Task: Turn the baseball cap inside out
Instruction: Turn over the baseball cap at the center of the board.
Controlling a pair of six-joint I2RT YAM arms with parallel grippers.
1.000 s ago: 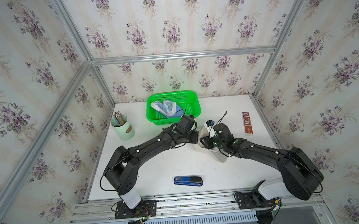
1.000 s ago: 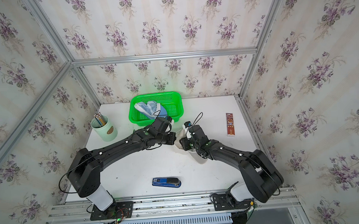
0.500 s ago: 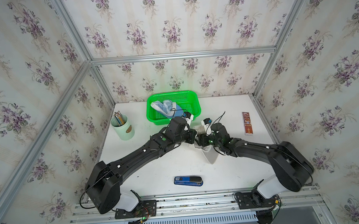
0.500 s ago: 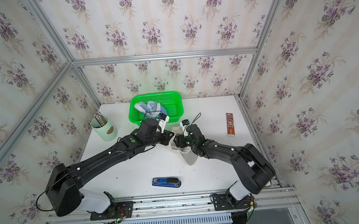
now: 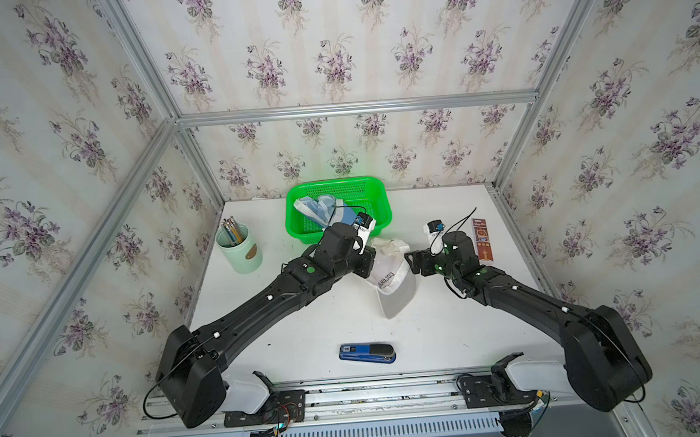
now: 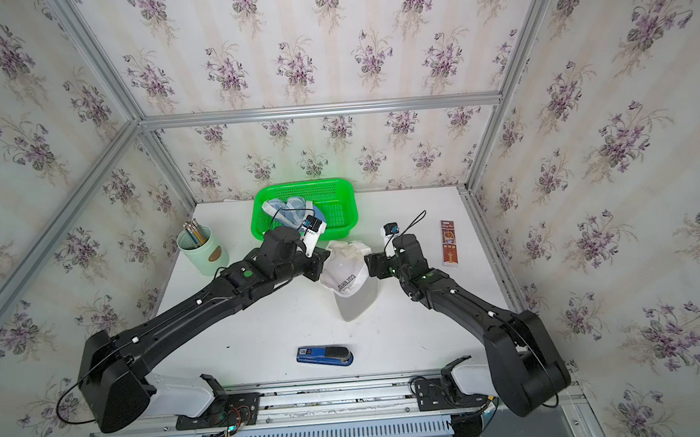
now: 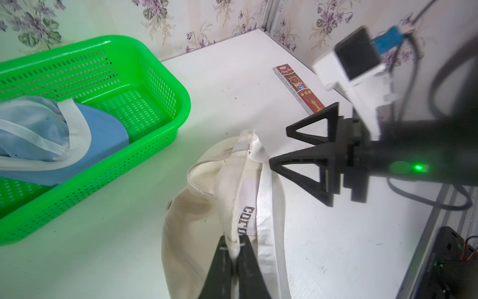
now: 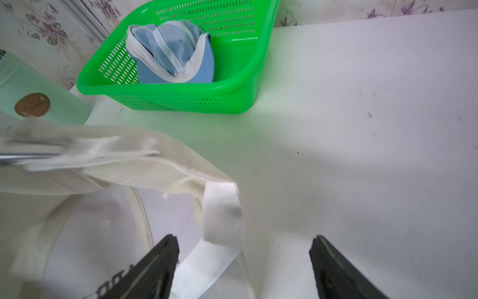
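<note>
Withdrawn from the cap (image 5: 390, 277), the right gripper (image 7: 278, 145) is now held just beside it, jaws spread wide and empty. The cap's band is pinched by the left gripper (image 7: 234, 242); its brim hangs above the table (image 5: 289, 335), pointing away from the basket (image 5: 329, 183).

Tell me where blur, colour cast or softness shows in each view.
Right wrist view: the cream cap smears with motion blur, the green basket is sharp and tints the table green beside it. Left wrist view: the right arm's wrist camera looks soft. Both top views: sharp and evenly lit.
</note>
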